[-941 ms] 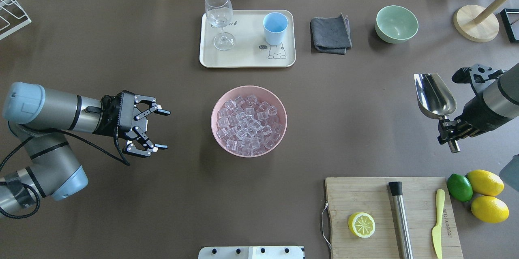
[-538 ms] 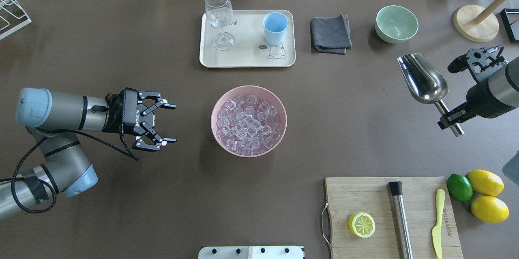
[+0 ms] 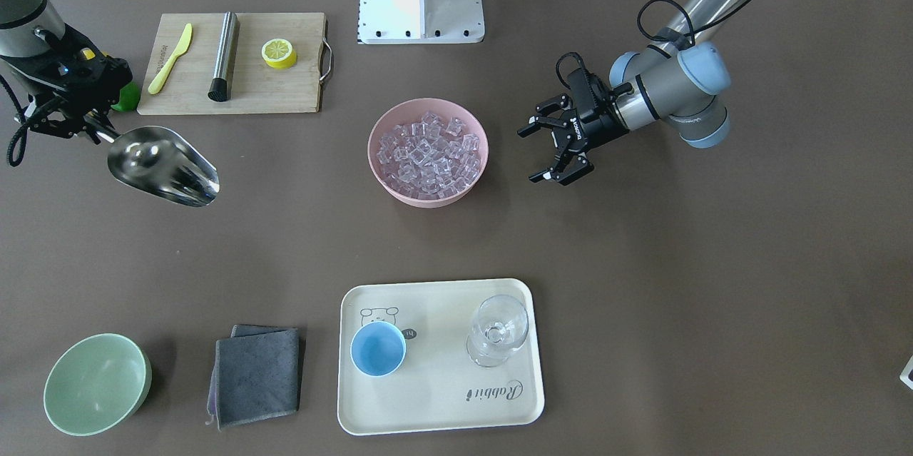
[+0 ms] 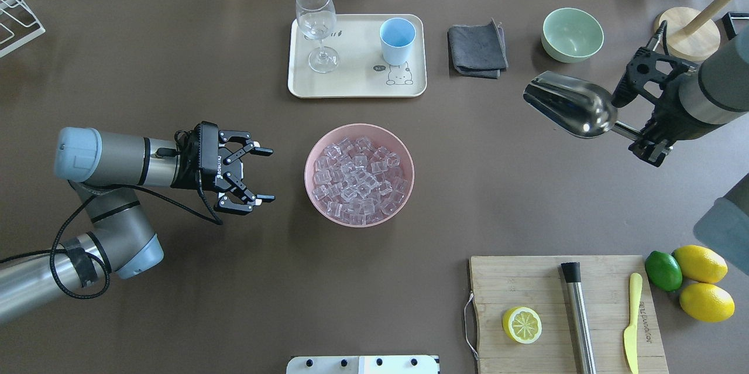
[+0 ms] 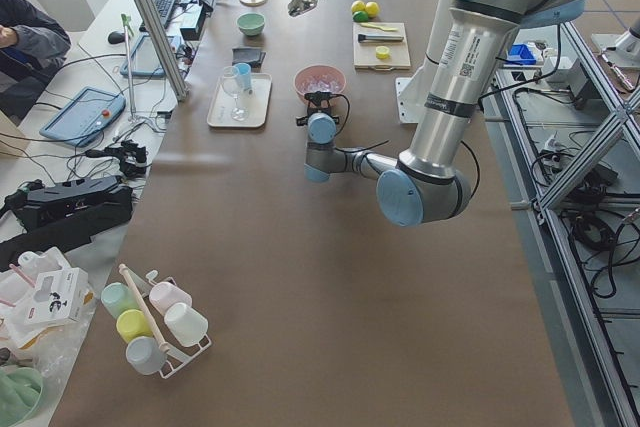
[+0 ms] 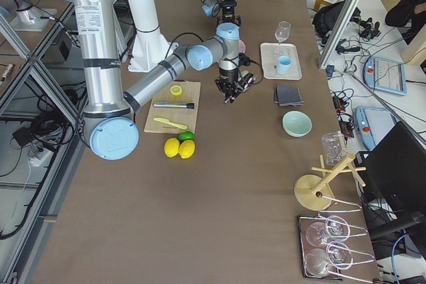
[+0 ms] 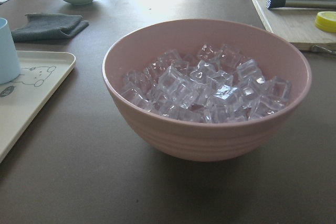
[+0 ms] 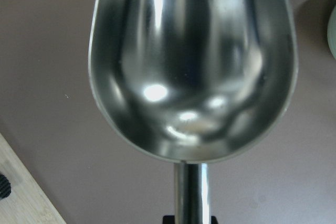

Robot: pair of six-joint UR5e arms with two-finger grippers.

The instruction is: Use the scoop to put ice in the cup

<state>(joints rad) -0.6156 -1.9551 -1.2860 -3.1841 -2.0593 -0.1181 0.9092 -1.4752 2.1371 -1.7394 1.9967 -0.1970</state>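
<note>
The ice (image 4: 358, 179) fills a pink bowl (image 4: 404, 192) at the table's middle; it also shows close in the left wrist view (image 7: 210, 85). The light-blue cup (image 4: 397, 40) stands empty on a cream tray (image 4: 351, 81) beside a clear stemmed glass (image 4: 316, 23). My right gripper (image 4: 646, 143) is shut on the rod handle of the silver scoop (image 4: 570, 106), held above the table right of the bowl, trough empty (image 8: 191, 61), mouth toward the bowl. My left gripper (image 4: 266, 175) is open and empty just left of the bowl.
A grey cloth (image 4: 477, 49) and pale green bowl (image 4: 571, 34) lie right of the tray. A cutting board (image 4: 526, 280) at front right carries a lemon half (image 4: 521, 324), steel cylinder (image 4: 578, 315) and yellow knife (image 4: 631, 321). Lime and lemons (image 4: 690, 277) sit beside it.
My right arm swung the scoop left and toward the far side, turning its mouth to the bowl. My left gripper moved right, closer to the pink bowl, still open.
</note>
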